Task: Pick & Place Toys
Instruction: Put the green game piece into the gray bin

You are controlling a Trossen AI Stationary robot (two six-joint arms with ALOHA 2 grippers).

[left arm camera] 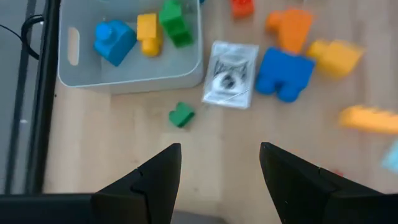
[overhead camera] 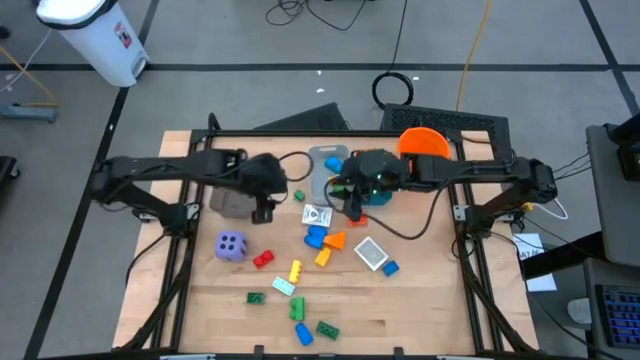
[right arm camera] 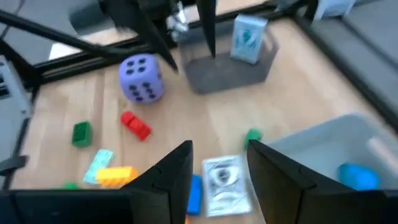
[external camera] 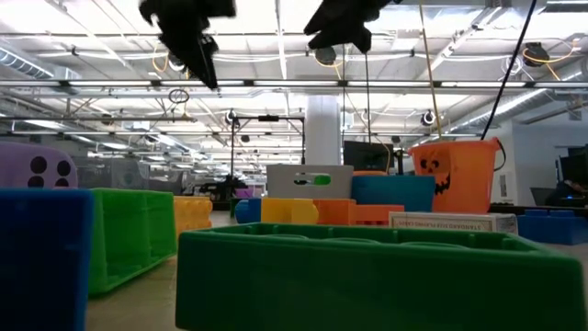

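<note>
Small glossy packet [right arm camera: 221, 180] lying just below right gripper [right arm camera: 219, 163], fingers spread, empty; left gripper [left arm camera: 219, 163] likewise spread above bare wood.

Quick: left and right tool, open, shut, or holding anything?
Left tool: open, holding nothing.
Right tool: open, holding nothing.

No word or number can be made out anywhere. The white packet [left arm camera: 229, 75] carries a dark printed design and the box edge [external camera: 450, 221] in the low view a line of small print, both too blurred to read; the orange bucket [external camera: 455, 175] shows only a painted jack-o'-lantern face
</note>
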